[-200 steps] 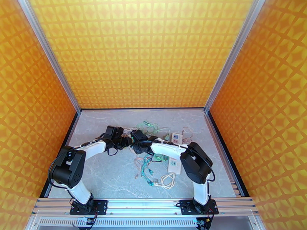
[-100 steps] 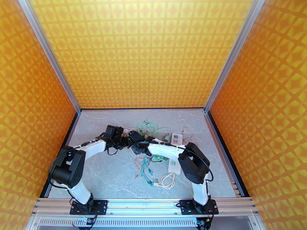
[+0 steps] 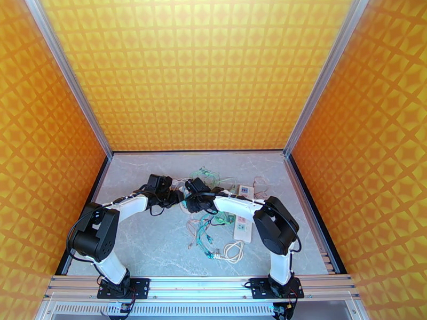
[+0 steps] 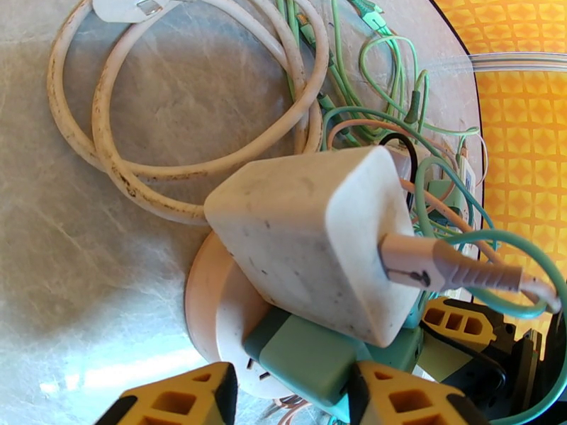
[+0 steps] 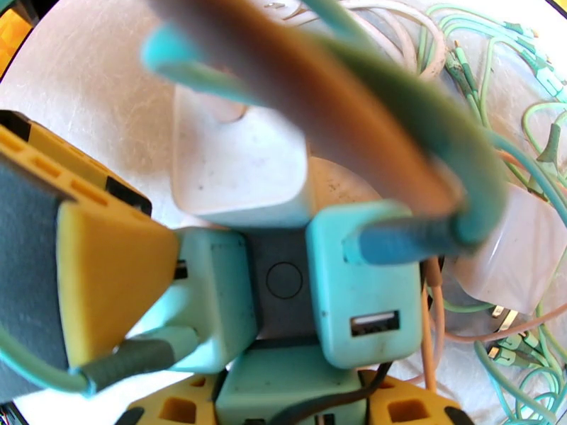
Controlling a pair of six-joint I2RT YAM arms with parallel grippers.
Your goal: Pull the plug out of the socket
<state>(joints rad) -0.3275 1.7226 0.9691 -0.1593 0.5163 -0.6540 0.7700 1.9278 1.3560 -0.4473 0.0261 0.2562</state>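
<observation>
At the middle of the pale marbled surface [image 3: 149,246] the two arms meet over a cluster of chargers. The cluster's core is a dark grey cube socket [image 5: 283,278] with a round button on its face. It sits on a round white base [image 4: 209,306]. A speckled white charger block [image 4: 312,242] with a white lead is plugged into one side. A mint-green adapter with a USB port [image 5: 361,292] is on another. The left claw [image 4: 290,399] has its yellow fingers on either side of a mint-green plug [image 4: 305,359] that is still seated against the socket. In the right wrist view one of its pads [image 5: 106,292] lies flat against that plug, so it is pinching it. The right claw [image 5: 294,414] is pinching another mint-green block [image 5: 283,380] at the near side of the cluster. A coiled dirty white cable [image 4: 106,136] and tangled green leads [image 4: 368,58] lie just beside the socket.
</observation>
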